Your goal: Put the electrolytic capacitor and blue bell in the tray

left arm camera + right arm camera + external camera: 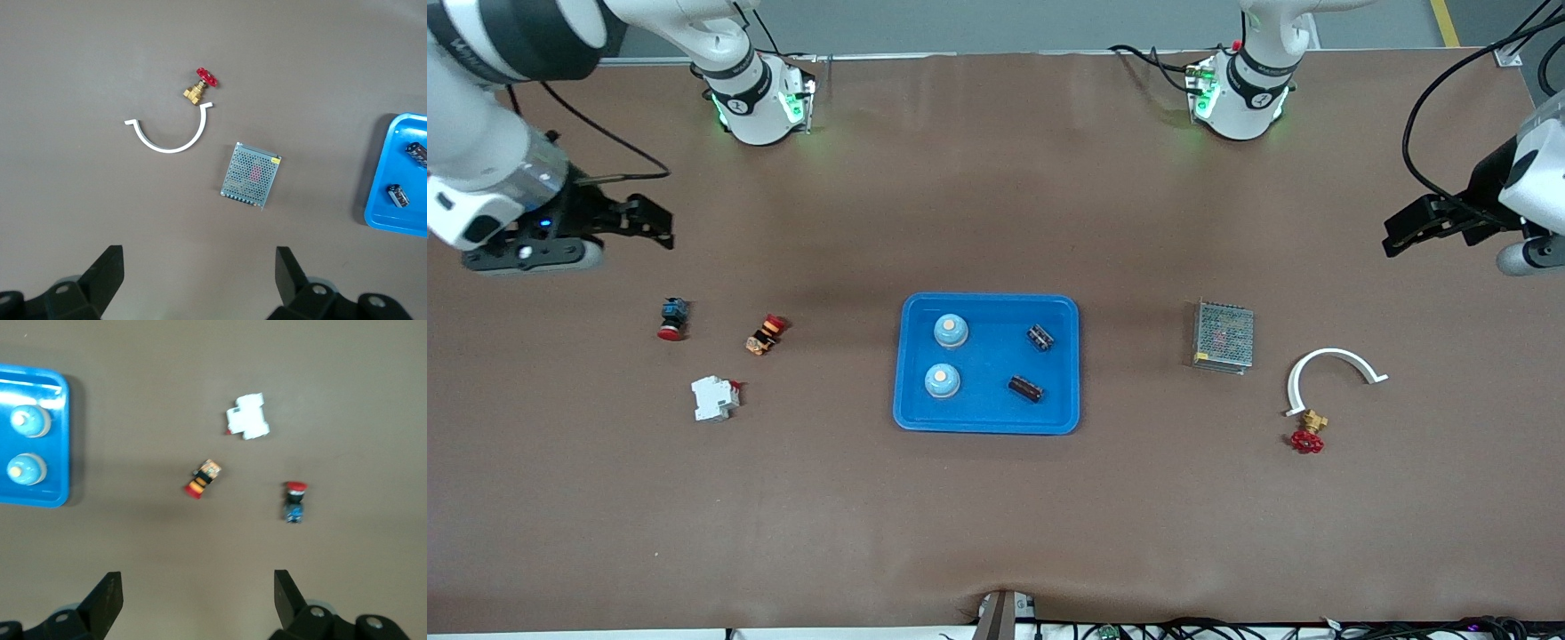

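The tray [987, 420] is sitting at the middle of the table, and all four small parts are lying inside it. Two blue bells are standing in its half toward the right arm's end: one blue bell [951, 331] farther from the front camera, the other blue bell [942, 380] nearer to it, the two close together but apart. Two electrolytic capacitors are lying on their sides in the half toward the left arm's end: one capacitor [1040, 337] farther from the camera, the other capacitor [1026, 388] nearer (each tilted, neither touching the rim).

Toward the left arm's end, well apart from the tray, a metal mesh box [1224, 335] is resting on the table; a white curved clip [1329, 360] is lying near it, and a brass valve with a red handwheel [1308, 434] is sitting just beside one end of the clip.

Toward the right arm's end, an orange-and-red button [765, 334], a blue-and-red push button [672, 318] and a white breaker [714, 397] are lying apart from one another.

The left gripper [1405, 233] is hovering over bare table at its own end, fingers spread apart and carrying nothing. The right gripper [654, 222] is hovering over bare table at its end, likewise spread apart and carrying nothing.
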Controlling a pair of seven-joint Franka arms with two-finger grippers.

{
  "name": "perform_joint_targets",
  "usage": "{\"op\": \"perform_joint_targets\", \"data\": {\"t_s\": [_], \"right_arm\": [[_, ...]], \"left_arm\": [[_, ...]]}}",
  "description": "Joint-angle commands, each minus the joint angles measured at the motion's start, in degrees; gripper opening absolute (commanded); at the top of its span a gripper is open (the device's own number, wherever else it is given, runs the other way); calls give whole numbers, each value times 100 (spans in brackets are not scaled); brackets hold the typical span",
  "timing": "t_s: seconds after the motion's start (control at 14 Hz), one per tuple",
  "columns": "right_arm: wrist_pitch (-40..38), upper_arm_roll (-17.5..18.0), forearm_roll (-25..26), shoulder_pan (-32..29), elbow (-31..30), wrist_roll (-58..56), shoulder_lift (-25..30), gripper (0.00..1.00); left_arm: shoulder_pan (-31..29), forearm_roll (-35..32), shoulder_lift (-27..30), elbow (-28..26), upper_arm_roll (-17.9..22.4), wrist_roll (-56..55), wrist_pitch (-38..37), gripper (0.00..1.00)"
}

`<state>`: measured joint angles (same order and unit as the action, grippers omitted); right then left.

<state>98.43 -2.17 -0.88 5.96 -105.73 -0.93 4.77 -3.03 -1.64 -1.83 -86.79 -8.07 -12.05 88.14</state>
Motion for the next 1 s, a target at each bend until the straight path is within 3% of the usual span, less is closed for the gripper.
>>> {"op": "perform_joint_targets", "data": {"t_s": [0.0,0.36,0.93], "right_arm": [[115,103,9,-436,-18,-302,-63,100],[44,103,27,-990,746,-531,-572,100],[-183,112,35,-1018,791,-127,-363,100]], "left_arm": [[-31,-126,296,-215,-19,159,-8,100],[-57,-117,691,-575,16,414,54,100],[-48,-99,780,-603,7,379,54,100]]}}
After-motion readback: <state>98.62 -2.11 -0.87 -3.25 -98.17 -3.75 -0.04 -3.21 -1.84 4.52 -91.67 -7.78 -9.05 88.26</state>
